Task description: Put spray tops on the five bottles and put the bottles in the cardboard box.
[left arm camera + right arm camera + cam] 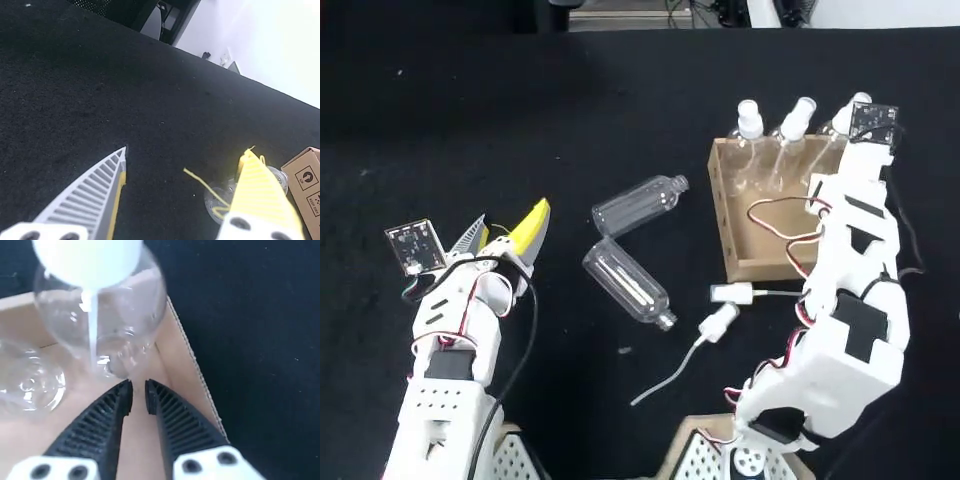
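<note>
Nearby, loose spray tops (732, 294) beside box (718, 215).

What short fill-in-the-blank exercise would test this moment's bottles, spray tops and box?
1. The number of capped bottles standing in the box is ____.
2. The number of topless bottles lying on the table is ____.
3. The left gripper holds nothing and is ____.
4. The right gripper hangs over the ____.
Missing words: three; two; open; box.
</note>
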